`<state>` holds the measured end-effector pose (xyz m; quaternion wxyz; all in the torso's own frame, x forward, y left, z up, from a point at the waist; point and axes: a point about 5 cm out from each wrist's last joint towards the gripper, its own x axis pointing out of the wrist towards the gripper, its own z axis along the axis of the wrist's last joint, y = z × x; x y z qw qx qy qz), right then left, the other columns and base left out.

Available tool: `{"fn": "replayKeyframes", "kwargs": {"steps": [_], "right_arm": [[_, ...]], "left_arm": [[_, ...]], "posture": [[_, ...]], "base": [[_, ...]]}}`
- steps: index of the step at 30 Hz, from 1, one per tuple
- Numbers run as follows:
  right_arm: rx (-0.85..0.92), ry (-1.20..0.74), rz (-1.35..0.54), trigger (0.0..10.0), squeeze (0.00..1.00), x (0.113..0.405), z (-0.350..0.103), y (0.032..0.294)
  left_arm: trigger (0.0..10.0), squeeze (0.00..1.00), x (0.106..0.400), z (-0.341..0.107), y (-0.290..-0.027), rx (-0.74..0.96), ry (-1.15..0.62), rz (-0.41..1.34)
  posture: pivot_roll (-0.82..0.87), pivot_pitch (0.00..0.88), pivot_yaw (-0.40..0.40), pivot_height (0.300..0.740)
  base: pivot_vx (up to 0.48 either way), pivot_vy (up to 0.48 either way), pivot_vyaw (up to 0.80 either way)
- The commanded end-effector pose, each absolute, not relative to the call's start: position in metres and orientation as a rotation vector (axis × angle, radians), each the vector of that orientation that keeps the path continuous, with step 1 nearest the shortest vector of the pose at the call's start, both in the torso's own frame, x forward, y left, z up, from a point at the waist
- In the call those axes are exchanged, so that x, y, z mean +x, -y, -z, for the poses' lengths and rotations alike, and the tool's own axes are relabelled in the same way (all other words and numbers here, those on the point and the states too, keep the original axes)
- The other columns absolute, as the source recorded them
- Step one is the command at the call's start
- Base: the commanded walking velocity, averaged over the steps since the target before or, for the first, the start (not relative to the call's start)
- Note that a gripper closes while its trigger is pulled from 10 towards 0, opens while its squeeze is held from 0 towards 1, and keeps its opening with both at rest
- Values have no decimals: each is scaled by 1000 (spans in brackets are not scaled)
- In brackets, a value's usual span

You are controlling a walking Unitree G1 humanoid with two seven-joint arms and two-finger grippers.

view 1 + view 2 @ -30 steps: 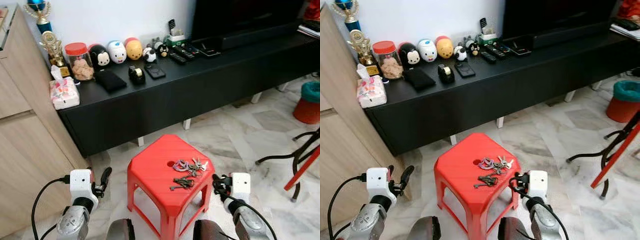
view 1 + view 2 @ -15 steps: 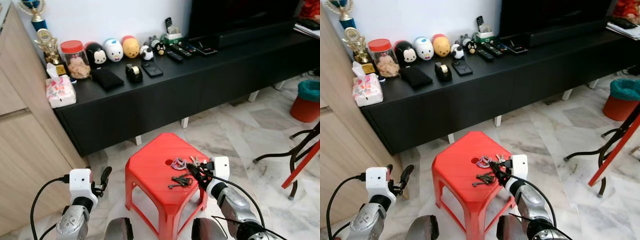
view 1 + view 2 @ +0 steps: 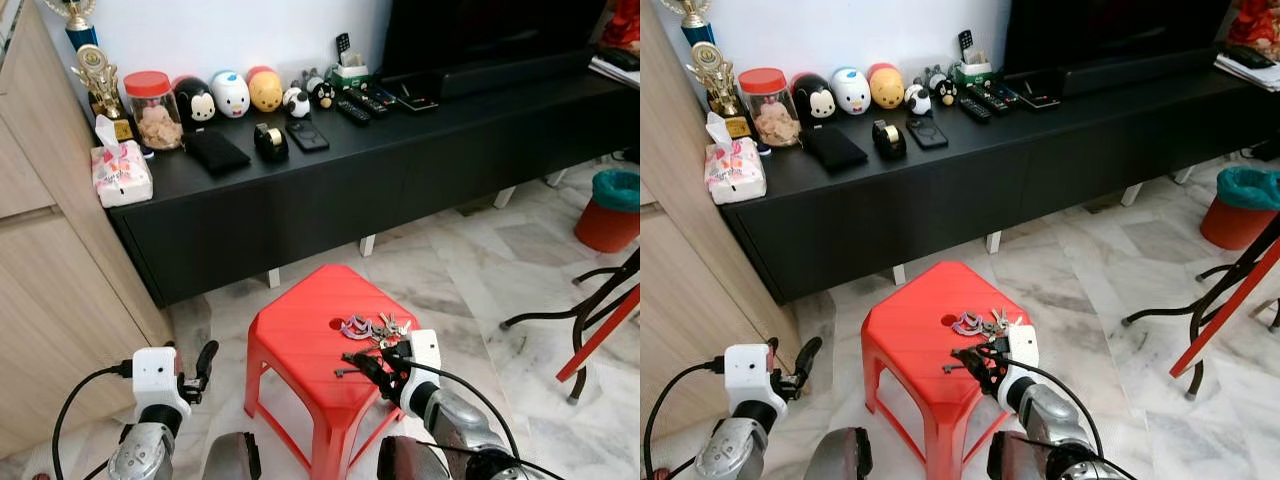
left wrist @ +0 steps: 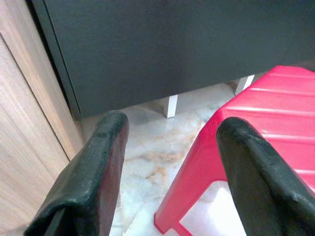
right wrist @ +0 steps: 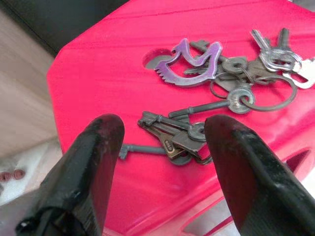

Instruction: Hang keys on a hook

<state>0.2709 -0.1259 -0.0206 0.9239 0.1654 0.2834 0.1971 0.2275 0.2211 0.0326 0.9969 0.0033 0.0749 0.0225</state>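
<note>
A: Where are the keys?

B: Two bunches lie on the red plastic stool (image 3: 300, 335), toward its right front corner. The dark bunch of keys (image 5: 174, 135) sits nearer the front edge; the silver bunch with the purple bird-shaped key fob (image 5: 189, 63) lies just behind it, the two touching or nearly so.

A: And the jaws?

B: The right gripper (image 5: 165, 147) is at the stool's right front corner, jaws spread wide and holding nothing. In the right wrist view the dark bunch lies straight ahead, between the two black fingers (image 5: 88, 167). One long old-style key sticks out sideways from the bunch, so its long axis runs across the gap from finger to finger, not along them.

A: Which arm is closer?

B: The right, clearly. The left gripper (image 3: 205, 357) hangs off the stool's left side, near the floor and the wooden cabinet (image 3: 50, 290), jaws open and empty.

A: What has changed?

B: A second ago the right gripper was off to the stool's right, beside the seat. Half a second ago it was over the seat beside the keys. Now it has dropped lower and lines up on the dark bunch. The keys have not moved, and the left arm has stayed idle.

A: Any hook?

B: None visible.
</note>
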Motion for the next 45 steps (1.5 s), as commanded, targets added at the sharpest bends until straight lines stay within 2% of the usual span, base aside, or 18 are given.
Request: {"fn": "replayKeyframes", "kwargs": {"steps": [1, 8, 19, 32, 45], "right_arm": [[377, -606, -360, 10000, 0, 267, 25, 130], [498, -577, -292, 10000, 0, 267, 25, 137], [542, -552, -276, 10000, 0, 262, 27, 140], [532, -516, -283, 10000, 0, 269, 21, 138], [502, -489, -317, 10000, 0, 275, 15, 135]], "left_arm": [[10000, 0, 225, -32, -220, 11, -156, -48], [10000, 0, 215, -31, -219, 10, -160, -62], [10000, 0, 197, -32, -217, 15, -174, -80], [10000, 0, 211, -67, -202, 10, -64, -41], [10000, 0, 209, -76, -197, -9, -61, -35]], "posture": [[54, 1, -90, 596], [61, 26, -102, 596], [67, 77, -114, 596], [81, 134, -130, 596], [72, 163, -123, 596]], "base": [[0, 0, 0], [0, 0, 0], [0, 0, 0], [0, 0, 0], [0, 0, 0]]}}
